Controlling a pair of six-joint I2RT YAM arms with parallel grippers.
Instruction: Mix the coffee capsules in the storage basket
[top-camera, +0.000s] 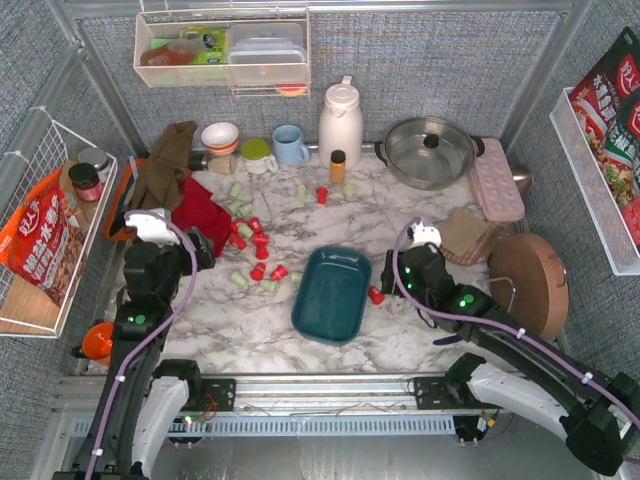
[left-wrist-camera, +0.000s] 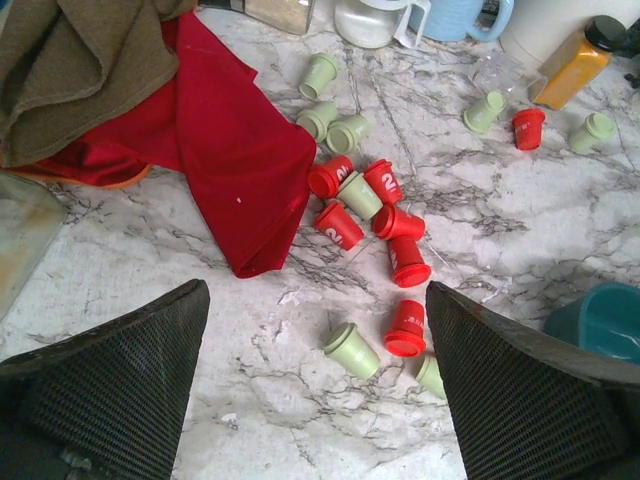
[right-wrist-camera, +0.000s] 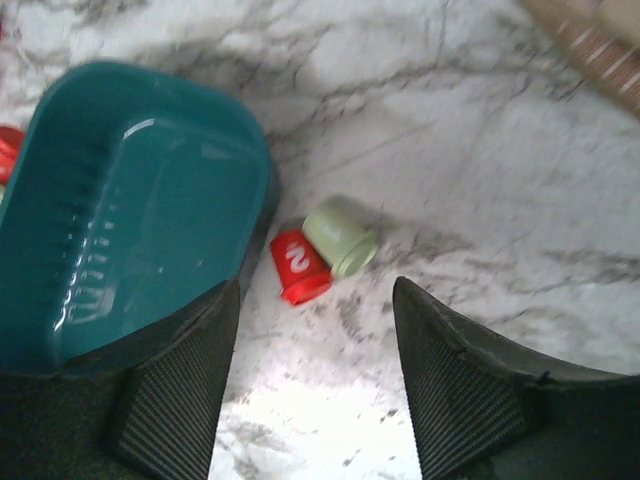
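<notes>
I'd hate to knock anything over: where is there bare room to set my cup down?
Bare marble lies behind the teal basket, bordered by the pot and the woven mat, and along the near edge in front of it. Crowded: capsules beside the red cloth, and cups at the back.

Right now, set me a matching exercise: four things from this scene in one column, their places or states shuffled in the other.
1 storage basket
2 red cloth
3 left tool
4 steel pot

A open, holding nothing
B at the back right
C empty, mid-table
D crumpled beside the coffee capsules

Pairs: 1-C, 2-D, 3-A, 4-B
</notes>
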